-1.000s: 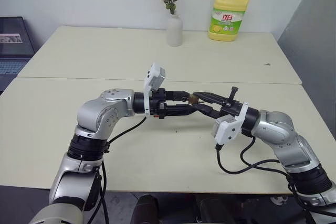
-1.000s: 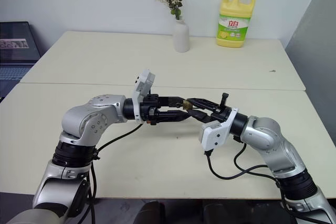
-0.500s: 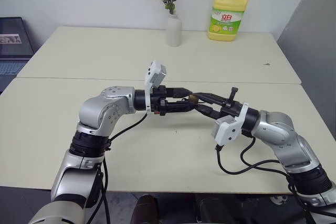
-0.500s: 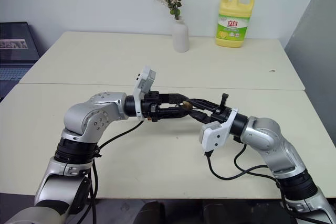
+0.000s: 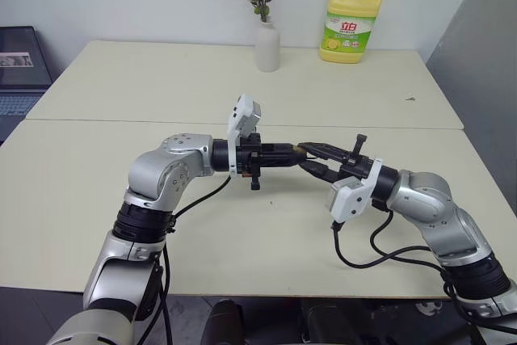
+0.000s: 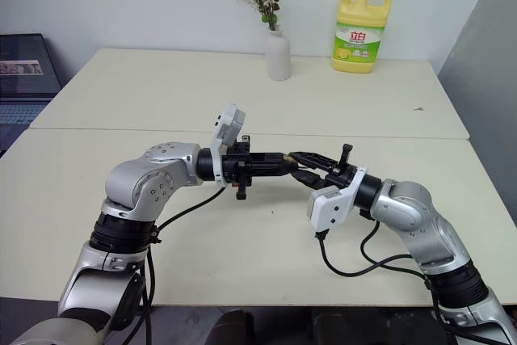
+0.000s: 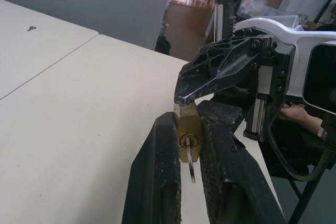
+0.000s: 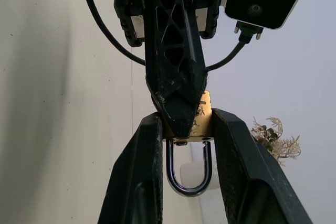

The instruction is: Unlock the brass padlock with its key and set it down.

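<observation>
The brass padlock (image 7: 188,129) is held in the air above the table, between my two grippers, which meet tip to tip. My right gripper (image 8: 186,124) is shut on its golden body (image 8: 203,115), with the silver shackle (image 8: 189,174) lying between its fingers. From the opposite side my left gripper (image 7: 188,124) is shut against the lock's sides. The key (image 7: 191,169) sticks out of the keyhole, in the narrow gap between the left fingers (image 7: 157,171). In the head views both grippers (image 5: 295,152) are level over the near table.
A white vase of dried flowers (image 5: 268,44) and a yellow detergent bottle (image 5: 351,26) stand at the far table's back edge. A laptop (image 5: 20,70) sits off to the left. A seam (image 5: 121,121) divides the two cream tables. A grey wall is on the right.
My left gripper's fingers, spread apart around the padlock a second ago, have closed in on it. My left arm has edged a little to the right; my right arm has stayed where it was.
</observation>
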Controlling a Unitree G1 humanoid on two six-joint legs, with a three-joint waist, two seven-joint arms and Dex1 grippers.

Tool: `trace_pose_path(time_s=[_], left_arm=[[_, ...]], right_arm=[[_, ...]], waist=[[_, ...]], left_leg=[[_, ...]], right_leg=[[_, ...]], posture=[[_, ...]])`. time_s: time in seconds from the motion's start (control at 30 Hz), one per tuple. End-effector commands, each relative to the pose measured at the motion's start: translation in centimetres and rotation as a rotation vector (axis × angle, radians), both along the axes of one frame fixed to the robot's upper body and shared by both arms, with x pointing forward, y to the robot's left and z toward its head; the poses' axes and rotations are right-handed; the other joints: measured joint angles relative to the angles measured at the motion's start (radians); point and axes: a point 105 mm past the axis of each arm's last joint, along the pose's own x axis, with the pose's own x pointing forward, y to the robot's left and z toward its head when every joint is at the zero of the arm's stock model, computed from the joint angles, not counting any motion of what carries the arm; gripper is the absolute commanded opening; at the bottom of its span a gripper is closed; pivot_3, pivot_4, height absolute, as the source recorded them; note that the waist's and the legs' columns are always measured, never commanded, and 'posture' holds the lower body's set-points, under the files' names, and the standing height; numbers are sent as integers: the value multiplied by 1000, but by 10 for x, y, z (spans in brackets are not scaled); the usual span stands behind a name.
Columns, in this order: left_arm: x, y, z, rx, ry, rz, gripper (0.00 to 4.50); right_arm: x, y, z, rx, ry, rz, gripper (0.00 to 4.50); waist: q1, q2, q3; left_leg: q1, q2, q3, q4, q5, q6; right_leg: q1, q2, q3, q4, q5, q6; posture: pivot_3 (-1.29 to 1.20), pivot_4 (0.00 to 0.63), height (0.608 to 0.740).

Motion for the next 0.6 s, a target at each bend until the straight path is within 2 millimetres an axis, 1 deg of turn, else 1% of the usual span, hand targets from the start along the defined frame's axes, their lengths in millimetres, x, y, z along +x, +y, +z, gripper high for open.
trace_pose_path(time_s=[0.03,0.1,0.13,0.17,0.23,0.3,0.4,0.47,0.5,0.6], left_arm=[[0,0,9,-10,-53,-2,170],[0,1,8,-6,-56,-3,170],[0,0,8,-2,-59,-5,170],[1,0,7,1,-65,-6,170],[1,1,7,3,-70,-6,170],[2,1,7,5,-76,-5,170],[3,2,6,9,-81,-11,170],[3,3,5,13,-84,-19,170],[2,3,4,19,-85,-29,170],[2,2,4,24,-87,-50,170]], right_arm=[[-8,0,5,13,-7,22,934],[-6,-5,5,19,7,0,1661],[-6,-8,5,20,13,-11,1906],[-5,-11,4,19,26,-26,2323],[-6,-16,2,4,42,-44,3011],[-7,-27,-4,-23,90,-75,3698],[-12,-44,-7,-22,192,-114,3750],[-14,-47,-3,-5,200,-117,3750],[-18,-49,0,3,205,-103,3750],[-33,-45,5,51,259,-43,3750]], waist=[[0,0,0],[0,0,0],[0,0,0],[0,0,0],[1,0,0],[1,0,0],[1,0,0],[1,0,0],[-1,0,0],[-1,0,0]], left_leg=[[0,0,0,0,0,0],[0,0,0,0,0,0],[0,0,0,0,0,0],[0,0,0,0,0,0],[0,0,0,0,0,0],[0,0,0,0,0,0],[0,0,0,0,0,0],[0,0,0,0,0,0],[0,0,0,0,0,0],[0,0,0,0,0,0]], right_leg=[[0,0,0,0,0,0],[0,0,0,0,0,0],[0,0,0,0,0,0],[0,0,0,0,0,0],[0,0,0,0,0,0],[0,0,0,0,0,0],[0,0,0,0,0,0],[0,0,0,0,0,0],[0,0,0,0,0,0],[0,0,0,0,0,0]], posture=[[0,150,740],[0,150,740],[0,150,740],[0,150,740],[0,150,740],[0,150,740],[0,150,740],[0,150,740],[0,150,740],[0,150,740]])
